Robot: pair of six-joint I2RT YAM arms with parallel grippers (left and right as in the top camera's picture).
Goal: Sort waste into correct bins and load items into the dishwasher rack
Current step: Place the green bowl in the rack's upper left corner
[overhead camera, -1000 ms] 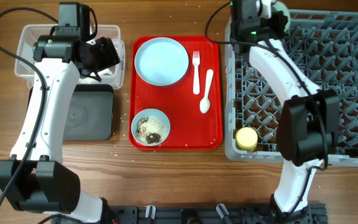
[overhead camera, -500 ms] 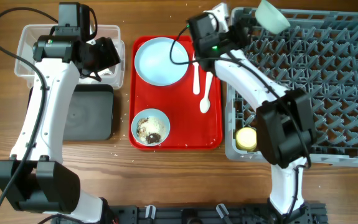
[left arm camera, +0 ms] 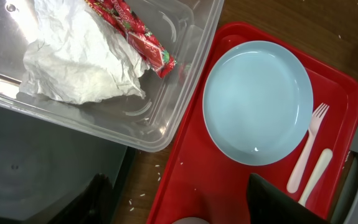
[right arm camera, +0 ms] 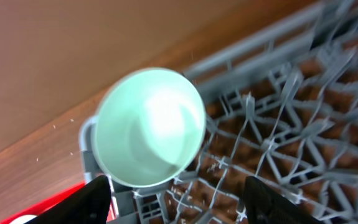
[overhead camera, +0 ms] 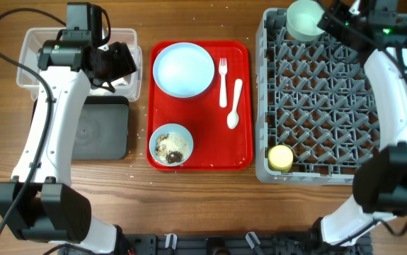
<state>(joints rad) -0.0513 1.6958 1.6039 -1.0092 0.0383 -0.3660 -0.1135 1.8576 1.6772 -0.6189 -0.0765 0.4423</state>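
While spread wide | right end effector | grips nothing | bowl ahead

A brown wooden counter with lengthwise grain fills the overhead view. A flat red serving tray lies near its middle. It is rectangular, with rounded corners and a low raised rim. A black rail runs along the counter's near edge.
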